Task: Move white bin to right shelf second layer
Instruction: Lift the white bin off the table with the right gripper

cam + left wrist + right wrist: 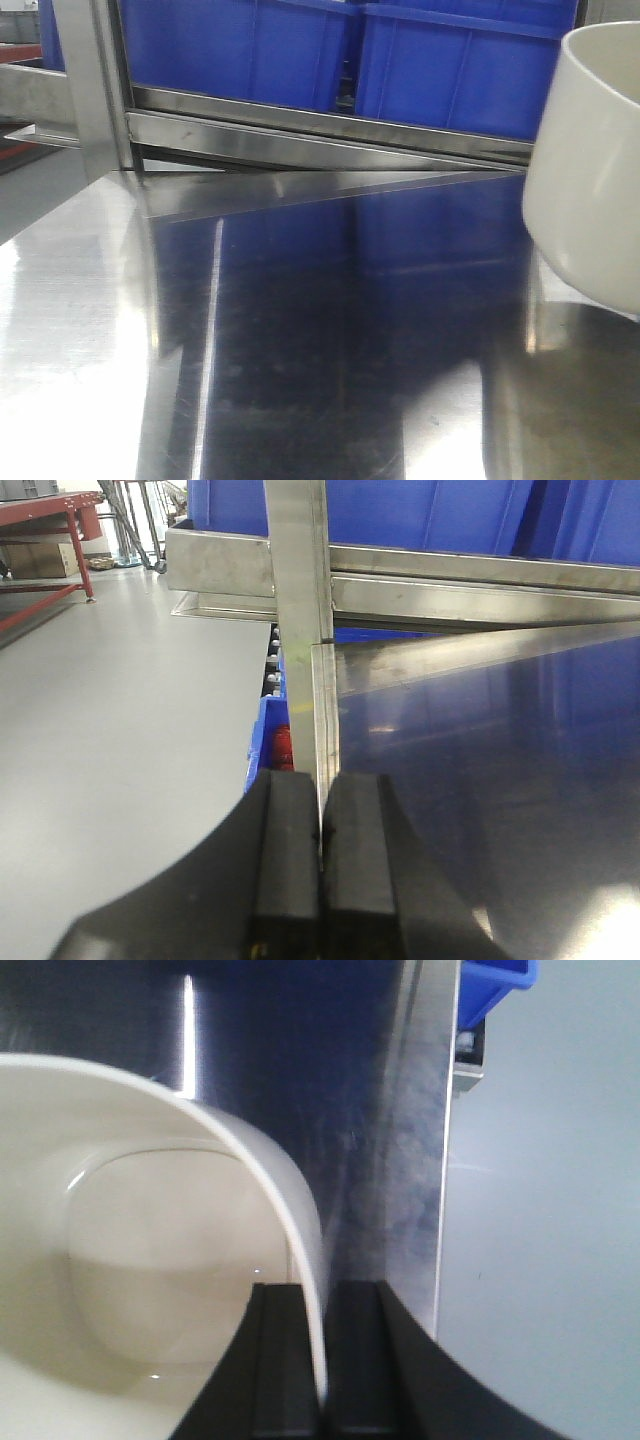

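Right gripper [322, 1300]: I am seeing it clenched on the wall of the white bin [150, 1260], one jaw inside the tub, the other outside, the thin rim running down between them
White bin, front view: it is showing at the right edge of the picture [590, 170], upright with its mouth facing up, partly cut off by the frame
White bin, footing: it is sitting low over the worktop [300, 350], near the steel's right-hand edge; I cannot tell whether its rounded base is touching the surface
Left gripper [321, 790]: I am reading it as closed on nothing, jaws pressed together, hanging over the worktop's left edge and well apart from the bin
Worktop: it is mirroring the blue behind it
Blue crates [450, 70]: they are standing side by side on the steel rack [330, 125] behind the worktop
Floor [120, 730]: grey, showing to the left of the worktop
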